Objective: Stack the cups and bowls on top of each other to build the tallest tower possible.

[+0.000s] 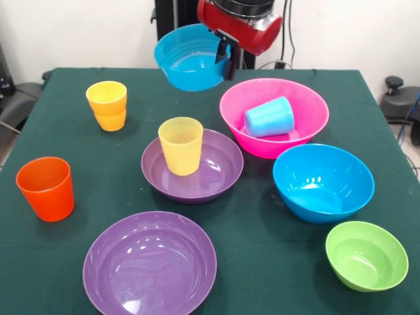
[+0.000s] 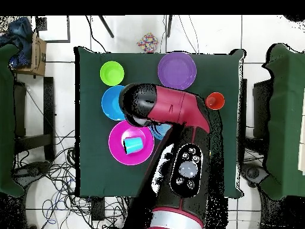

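My gripper (image 1: 225, 60) is shut on the rim of the small blue bowl (image 1: 189, 58) and holds it tilted in the air above the table's far side. The big pink bowl (image 1: 314, 111) holds the light blue cup (image 1: 270, 117), which lies on its side. The pale yellow cup (image 1: 180, 144) stands in a purple bowl (image 1: 220, 164). Two amber-yellow cups (image 1: 107, 105) stand nested at the far left. The orange cup (image 1: 46, 188), the second purple bowl (image 1: 149, 262), the big blue bowl (image 1: 323, 182) and the green bowl (image 1: 366, 254) stand apart.
The green cloth-covered table (image 1: 275, 256) bears everything but the small blue bowl. In the overhead view the arm (image 2: 173, 113) hides the table's middle; the green bowl (image 2: 112, 73), big blue bowl (image 2: 110, 102), pink bowl (image 2: 119, 156), purple bowl (image 2: 177, 70) and orange cup (image 2: 215, 101) show around it.
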